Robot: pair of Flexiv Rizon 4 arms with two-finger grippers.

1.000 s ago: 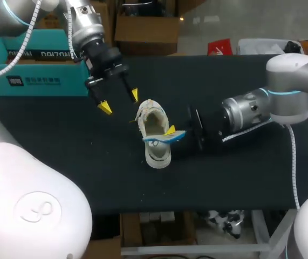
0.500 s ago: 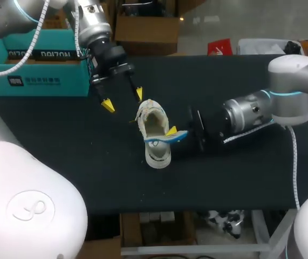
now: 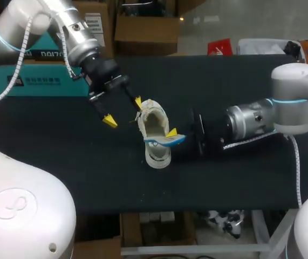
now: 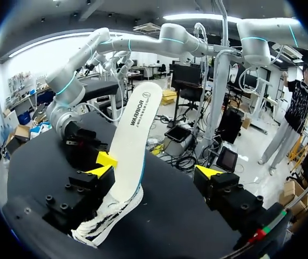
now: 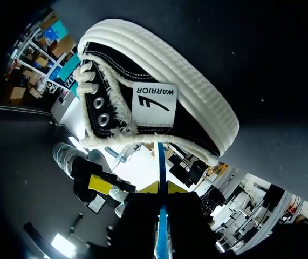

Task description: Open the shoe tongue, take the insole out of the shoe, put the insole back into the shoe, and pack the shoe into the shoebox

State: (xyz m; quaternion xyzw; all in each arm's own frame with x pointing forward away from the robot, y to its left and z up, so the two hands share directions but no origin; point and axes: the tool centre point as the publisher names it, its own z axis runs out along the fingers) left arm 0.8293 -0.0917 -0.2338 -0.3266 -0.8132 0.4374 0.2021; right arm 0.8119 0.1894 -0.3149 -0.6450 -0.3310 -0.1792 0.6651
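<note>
At centre frame, a black-and-white canvas shoe (image 3: 156,155) lies on the black table (image 3: 62,162). The right gripper (image 3: 172,134) is clamped on the white, blue-edged insole (image 3: 162,140), which is mostly out of the shoe. The left gripper (image 3: 123,111) hovers beside the shoe, fingers apart. Reinserting the insole and packing into the teal cardboard shoebox (image 3: 35,81), upper left, likely remain.

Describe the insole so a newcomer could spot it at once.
Start at the black table; near its middle lies the shoe. Sticking out of it toward the right gripper, which is shut on it, is the insole: a thin flat strip, white with a blue edge, unlike the bulky shoe.
</note>
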